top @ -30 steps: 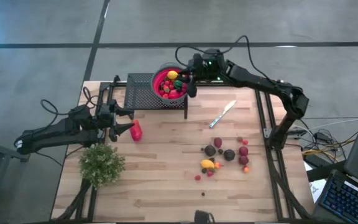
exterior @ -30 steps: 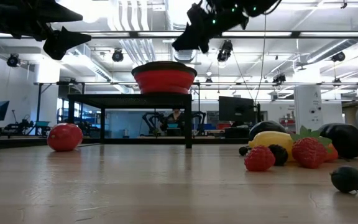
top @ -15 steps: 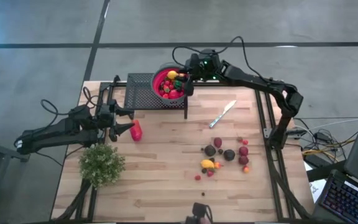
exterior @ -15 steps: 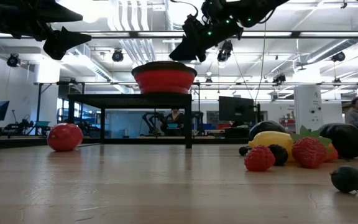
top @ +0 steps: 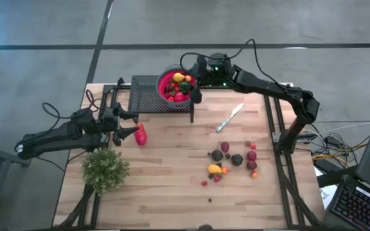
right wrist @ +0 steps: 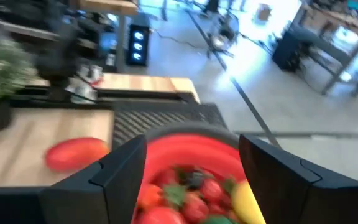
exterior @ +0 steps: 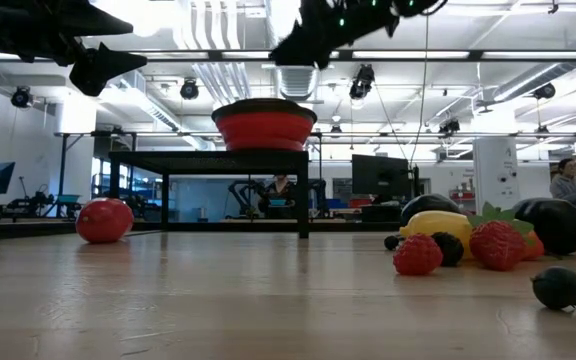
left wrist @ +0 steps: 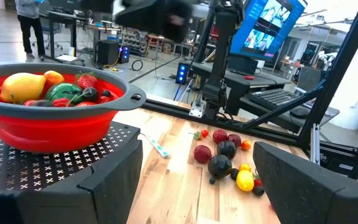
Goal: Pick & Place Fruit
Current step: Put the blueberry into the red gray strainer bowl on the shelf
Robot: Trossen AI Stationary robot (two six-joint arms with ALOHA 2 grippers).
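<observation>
no writing is readable; right gripper [top: 194, 82], fingers now spread and empty, has risen above the red bowl [top: 175, 86]; left gripper [top: 126, 126] stays spread.

1. One red bowl [top: 174, 86] with fruit heaped inside; the pieces overlap too much to count.
2. One large red fruit [top: 140, 134].
3. About a dozen small loose fruits [top: 233, 160].
4. One knife [top: 230, 117].
5. One plant [top: 105, 169].
6. One black mesh stand [top: 145, 94].
7. Two grippers: left [top: 129, 130], right [top: 193, 80].
</observation>
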